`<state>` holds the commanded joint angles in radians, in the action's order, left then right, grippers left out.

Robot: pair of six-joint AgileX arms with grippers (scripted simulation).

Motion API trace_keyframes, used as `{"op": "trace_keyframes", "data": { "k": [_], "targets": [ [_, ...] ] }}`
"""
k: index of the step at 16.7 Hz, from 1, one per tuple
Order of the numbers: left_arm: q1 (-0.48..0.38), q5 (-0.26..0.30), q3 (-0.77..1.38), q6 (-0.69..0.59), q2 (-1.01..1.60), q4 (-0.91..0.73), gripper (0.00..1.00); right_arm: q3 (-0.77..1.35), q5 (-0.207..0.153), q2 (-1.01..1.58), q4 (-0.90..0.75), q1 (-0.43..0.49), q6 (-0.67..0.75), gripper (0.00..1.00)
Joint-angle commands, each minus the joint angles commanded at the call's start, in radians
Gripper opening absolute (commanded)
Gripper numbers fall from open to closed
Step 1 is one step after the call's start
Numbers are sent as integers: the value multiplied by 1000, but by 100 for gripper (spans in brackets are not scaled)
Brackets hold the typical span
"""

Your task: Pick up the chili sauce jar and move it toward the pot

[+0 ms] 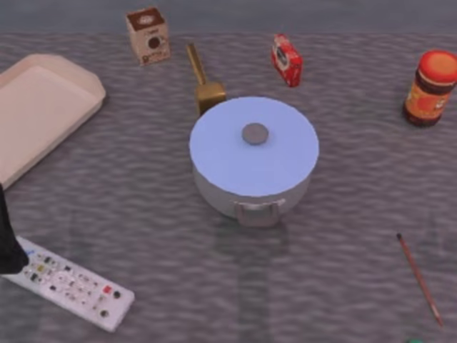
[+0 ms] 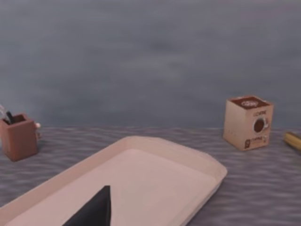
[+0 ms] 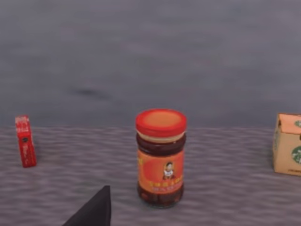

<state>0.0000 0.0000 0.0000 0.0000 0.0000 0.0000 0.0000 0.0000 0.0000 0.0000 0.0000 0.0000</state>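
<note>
Nothing gripped yet. Right fingers (image 3: 91,209) show only as a dark tip, aimed at the jar (image 3: 161,157); whether apart or together, cannot tell. Jar upright at the table's (image 1: 357,214) far right, well apart from the pot (image 1: 253,153) at centre. Left arm (image 1: 8,239) parked at the left edge.
</note>
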Motion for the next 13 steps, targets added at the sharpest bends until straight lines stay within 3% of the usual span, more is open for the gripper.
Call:
{"op": "trace_keyframes", "data": {
  "k": [6, 13],
  "targets": [
    [0, 0, 0, 0, 0, 0, 100, 91, -7, 88, -44, 6, -9, 100],
    [0, 0, 0, 0, 0, 0, 100, 556, -19, 563, -300, 9, -60, 100]
  ]
}}
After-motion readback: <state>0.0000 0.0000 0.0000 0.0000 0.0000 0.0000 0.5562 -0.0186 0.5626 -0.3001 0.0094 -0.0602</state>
